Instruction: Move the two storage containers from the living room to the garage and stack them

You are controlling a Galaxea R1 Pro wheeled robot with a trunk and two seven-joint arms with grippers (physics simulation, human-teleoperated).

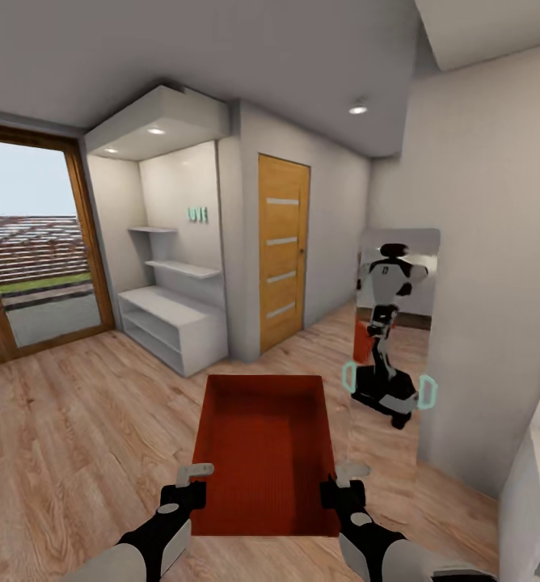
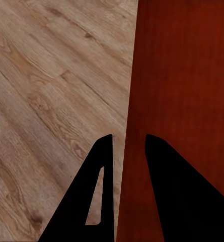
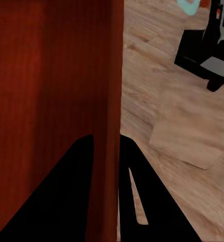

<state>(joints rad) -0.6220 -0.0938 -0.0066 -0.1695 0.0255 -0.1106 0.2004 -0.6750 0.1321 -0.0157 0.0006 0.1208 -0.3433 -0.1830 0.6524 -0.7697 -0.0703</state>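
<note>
So the storage container (image 1: pixel 263 453) is carried out in front of the robot, held between both arms over the light wood floor (image 1: pixel 76 420), long axis pointing straight ahead away from the trunk. Left gripper (image 1: pixel 191 477) has the left long wall near the close end, right gripper (image 1: pixel 344 475) has the right wall at about the same spot, so neither arm is nearer, it's a symmetric two-handed carry. In the left wrist view the left gripper's fingers (image 2: pixel 104 191) straddle the thin red wall, one inside and one outside, nearly closed down on it; the right wrist view shows the same pinch. Bin sits between both grippers. There's a wooden door (image 1: pixel 283 250) ahead and a mirror (image 1: pixel 393 339) on the right showing the robot's reflection
</note>
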